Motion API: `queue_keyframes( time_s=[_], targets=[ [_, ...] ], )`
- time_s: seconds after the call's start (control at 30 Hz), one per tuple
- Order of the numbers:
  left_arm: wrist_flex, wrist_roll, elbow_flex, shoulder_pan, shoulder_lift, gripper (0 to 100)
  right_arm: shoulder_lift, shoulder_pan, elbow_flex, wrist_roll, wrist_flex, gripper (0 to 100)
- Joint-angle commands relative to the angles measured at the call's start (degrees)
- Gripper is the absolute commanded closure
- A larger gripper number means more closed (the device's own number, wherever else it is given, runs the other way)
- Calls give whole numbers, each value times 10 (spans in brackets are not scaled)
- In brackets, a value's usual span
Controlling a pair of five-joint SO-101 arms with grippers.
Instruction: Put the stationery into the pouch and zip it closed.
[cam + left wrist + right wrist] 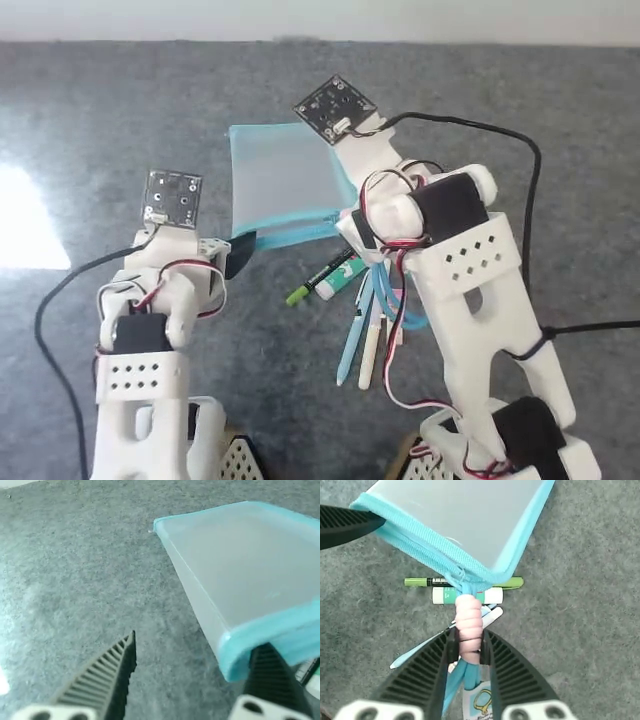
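The pouch [280, 180] is translucent with light blue trim and its near edge is held up off the mid table. My right gripper [469, 640] is shut on the pink zipper pull [469, 620] at the pouch's near right corner [340, 218]. My left gripper [197, 642] is open at the near left corner [235, 655], which sits just inside one finger [270, 675]. Loose stationery lies in front of the pouch: a green pen [312, 282], a white glue stick [492, 595], light blue pens [355, 335] and a white pen [370, 345].
Grey felt mat [120, 120] covers the table, with open room left of and behind the pouch. The right arm [470, 270] stands over part of the stationery. A black cable [60, 300] trails beside the left arm.
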Motion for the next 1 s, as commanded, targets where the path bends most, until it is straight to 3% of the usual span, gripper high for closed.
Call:
queue_keyframes(
  time_s=[0.0, 0.2, 0.33, 0.63, 0.97],
  targets=[
    [-29, -12, 7, -4, -7, 664, -33, -3, -36, -2, 5, 991],
    [-82, -25, 41, -2, -7, 670, -33, -4, -94, 10, 48, 991],
    [-113, -25, 42, 2, -7, 758, -28, -4, -102, 13, 55, 991],
    [-118, -30, 54, 84, -8, 868, -26, 0, -66, 31, 49, 991],
    [-82, -2, 53, 21, -12, 919, -26, -3, -47, 39, 50, 988]
  ],
)
